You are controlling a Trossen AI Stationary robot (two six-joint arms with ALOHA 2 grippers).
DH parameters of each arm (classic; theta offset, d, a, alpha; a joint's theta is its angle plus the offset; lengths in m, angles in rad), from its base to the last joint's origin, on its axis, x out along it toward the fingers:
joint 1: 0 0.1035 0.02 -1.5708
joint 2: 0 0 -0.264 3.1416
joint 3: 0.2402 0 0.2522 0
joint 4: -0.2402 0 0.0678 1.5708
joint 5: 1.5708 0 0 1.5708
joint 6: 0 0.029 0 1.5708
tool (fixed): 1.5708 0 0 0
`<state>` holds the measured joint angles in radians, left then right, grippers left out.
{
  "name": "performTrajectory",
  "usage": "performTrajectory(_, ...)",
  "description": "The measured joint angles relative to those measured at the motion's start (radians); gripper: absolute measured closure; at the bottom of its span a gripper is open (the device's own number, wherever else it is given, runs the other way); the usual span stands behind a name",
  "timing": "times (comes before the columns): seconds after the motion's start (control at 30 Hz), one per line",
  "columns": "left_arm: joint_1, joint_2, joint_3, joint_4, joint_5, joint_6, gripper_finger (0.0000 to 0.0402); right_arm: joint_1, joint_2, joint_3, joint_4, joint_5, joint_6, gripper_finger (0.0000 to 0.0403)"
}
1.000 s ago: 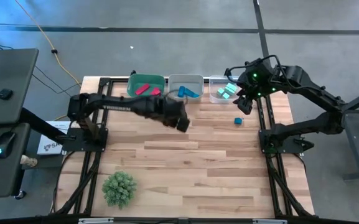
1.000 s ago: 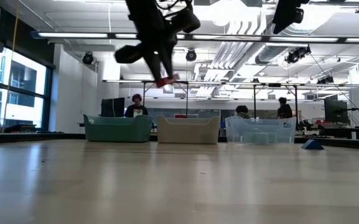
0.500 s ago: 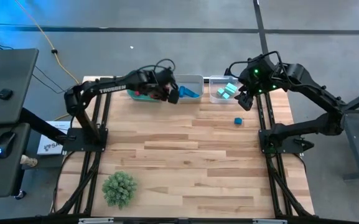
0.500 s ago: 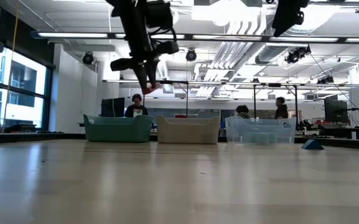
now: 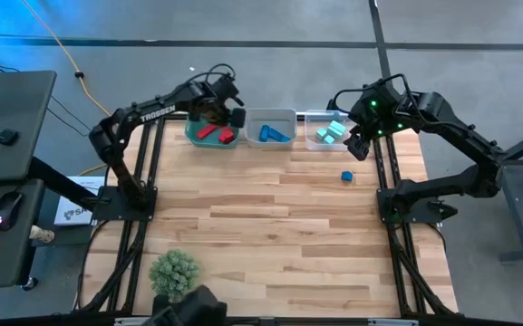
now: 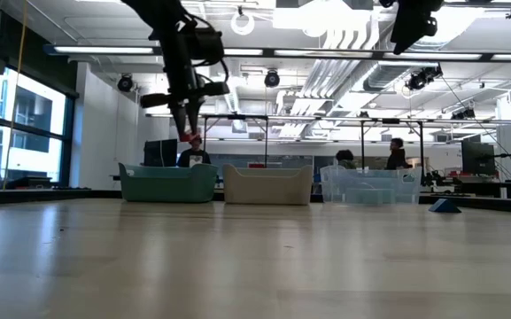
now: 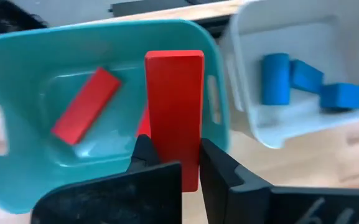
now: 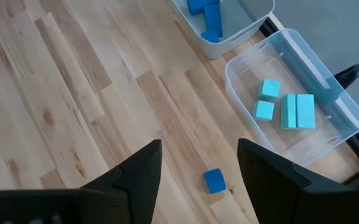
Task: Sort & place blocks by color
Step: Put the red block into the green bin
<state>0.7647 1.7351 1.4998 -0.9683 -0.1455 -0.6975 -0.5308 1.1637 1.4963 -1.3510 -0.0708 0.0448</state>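
My left gripper [image 5: 227, 113] hangs over the green bin [image 5: 191, 136] at the table's far edge, shut on a red bar [image 7: 174, 93]. Other red blocks [image 7: 84, 106] lie on that bin's floor. The grey bin [image 5: 270, 116] beside it holds blue blocks [image 7: 303, 81], and the clear bin [image 5: 314, 143] holds teal blocks [image 8: 285, 109]. One small blue block [image 5: 346, 177] lies flat on the wood to the right. My right gripper [image 5: 356, 149] waits open above the table near the clear bin, the blue block below it [image 8: 214, 180]. My left gripper pinches the red bar's upper end between its two fingers [image 7: 145, 152], one on each narrow side. The fingers slant steeply down from above and the bar runs on along them, past their tips. The bar hangs clear above the green bin [image 6: 187, 137].
A green spiky plant ball [image 5: 174, 272] sits at the table's near left. A dark shape [image 5: 193, 308] shows at the near edge. Open wood lies in the middle. People stand in the room beyond the bins [image 6: 193, 151].
My left gripper has swung from above the table's middle toward the far left, passing the grey bin and ending over the green bin, rolling somewhat on the way. The red bar has stayed pinched in it, clear of everything.
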Motion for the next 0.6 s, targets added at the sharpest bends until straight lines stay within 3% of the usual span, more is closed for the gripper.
performTrajectory(0.23,0.073,0.025,0.000,-0.028,0.028,0.029,0.0401,0.000,0.000,0.000,0.002,0.004,0.062,0.0203)
performTrajectory(0.6,0.066,0.118,0.000,-0.031,0.043,0.076,0.0401,0.000,0.000,0.000,0.009,0.089,0.182,0.0203)
